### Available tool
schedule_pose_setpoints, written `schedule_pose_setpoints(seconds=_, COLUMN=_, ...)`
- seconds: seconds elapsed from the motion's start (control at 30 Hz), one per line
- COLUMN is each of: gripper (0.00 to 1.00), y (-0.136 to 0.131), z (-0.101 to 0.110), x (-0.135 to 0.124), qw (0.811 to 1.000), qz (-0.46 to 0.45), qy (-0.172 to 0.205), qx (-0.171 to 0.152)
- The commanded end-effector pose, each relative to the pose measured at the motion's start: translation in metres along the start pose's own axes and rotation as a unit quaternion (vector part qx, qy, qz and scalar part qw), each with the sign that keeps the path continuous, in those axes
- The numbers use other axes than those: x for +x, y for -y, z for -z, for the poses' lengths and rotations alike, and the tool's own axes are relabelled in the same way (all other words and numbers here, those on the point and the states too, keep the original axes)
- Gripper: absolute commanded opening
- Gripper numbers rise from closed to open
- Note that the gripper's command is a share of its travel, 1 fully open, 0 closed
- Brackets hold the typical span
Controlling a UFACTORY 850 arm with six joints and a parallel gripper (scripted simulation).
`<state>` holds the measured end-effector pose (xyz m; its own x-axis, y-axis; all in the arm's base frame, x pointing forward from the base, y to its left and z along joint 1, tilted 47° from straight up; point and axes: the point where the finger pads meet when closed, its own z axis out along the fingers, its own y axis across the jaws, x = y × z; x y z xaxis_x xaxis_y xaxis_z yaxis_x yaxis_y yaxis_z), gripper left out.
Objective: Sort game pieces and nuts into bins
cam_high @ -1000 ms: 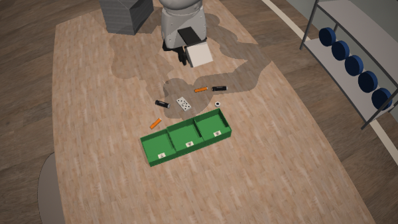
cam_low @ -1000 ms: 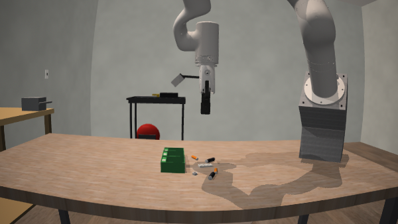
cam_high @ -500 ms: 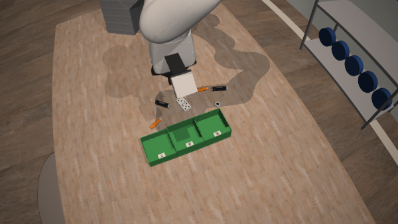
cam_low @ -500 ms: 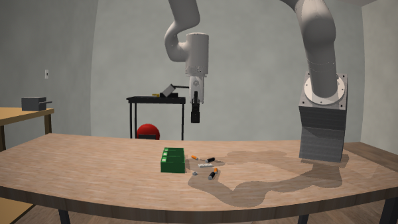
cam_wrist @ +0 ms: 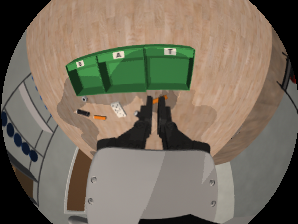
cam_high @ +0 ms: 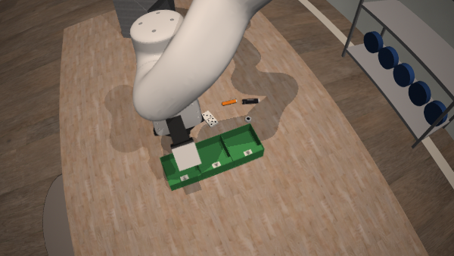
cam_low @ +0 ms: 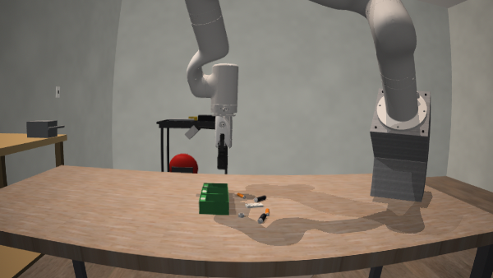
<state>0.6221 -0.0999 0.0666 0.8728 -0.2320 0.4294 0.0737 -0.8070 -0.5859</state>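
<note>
Three joined green bins [cam_high: 227,166] [cam_low: 214,205] [cam_wrist: 127,76] stand on the table; their labels bear letters. A white domino [cam_high: 209,119] [cam_low: 254,205] [cam_wrist: 117,110] lies just behind them. A small metal nut [cam_high: 248,118] [cam_low: 241,215] lies to its right. My gripper [cam_low: 222,166] [cam_wrist: 155,104] is shut with nothing between the fingers. It hangs high above the table, just behind the bins' left end. In the top view the arm and the wrist camera box hide the fingers.
An orange battery [cam_high: 229,102] [cam_wrist: 99,116] and a black battery [cam_high: 250,101] [cam_wrist: 83,112] lie behind the domino. Another orange-ended battery [cam_low: 263,215] lies by the bins' left end. An orange thing [cam_wrist: 156,100] shows past my fingertips. The robot's grey base [cam_low: 398,164] stands at the right.
</note>
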Motion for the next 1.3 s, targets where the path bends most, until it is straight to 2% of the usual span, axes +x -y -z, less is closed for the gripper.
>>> schedule_pose_setpoints(seconds=0.0, gripper=0.07, y=-0.018, z=-0.018, x=0.018, qw=1.000, qz=0.000, qy=0.001, qx=0.001)
schedule_pose_setpoints(seconds=0.07, gripper=0.07, y=-0.028, z=-0.028, x=0.027, qw=1.000, qz=0.000, qy=0.001, qx=0.001)
schedule_pose_setpoints(seconds=0.37, gripper=0.07, y=-0.029, z=-0.028, x=0.028, qw=1.000, qz=0.000, qy=0.001, qx=0.001)
schedule_pose_setpoints(seconds=0.53, gripper=0.07, y=-0.029, z=-0.036, x=0.028, qw=1.000, qz=0.000, qy=0.001, qx=0.001)
schedule_pose_setpoints(seconds=1.03, gripper=0.07, y=-0.029, z=-0.076, x=0.027, qw=1.000, qz=0.000, qy=0.001, qx=0.001)
schedule_pose_setpoints(seconds=1.27, gripper=0.07, y=-0.029, z=-0.081, x=0.027, qw=1.000, qz=0.000, qy=0.001, qx=0.001)
